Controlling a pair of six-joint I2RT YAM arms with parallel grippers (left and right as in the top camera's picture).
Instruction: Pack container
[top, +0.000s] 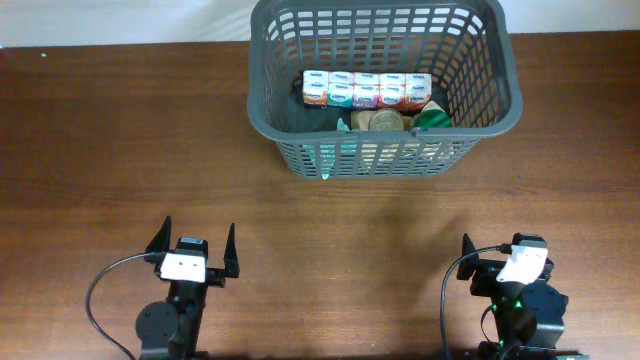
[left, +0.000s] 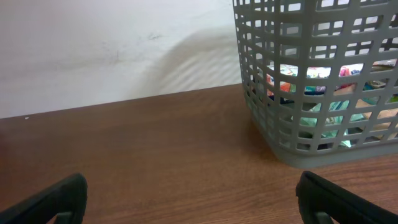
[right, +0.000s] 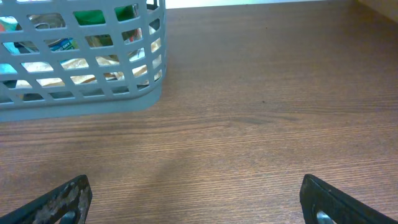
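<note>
Sitting low and well apart at the near side, with left claw and right claw both spread wide, empty, pointing forward.

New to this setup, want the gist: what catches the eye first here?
The big grey basket at the far side of the table dominates, a row of small colourful boxes lined up inside it. At the near edge, the left hand and right hand sit open and empty, apart from it.

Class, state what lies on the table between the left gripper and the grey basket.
Nothing: only bare table between left gripper and basket, shown in the overhead view.
</note>
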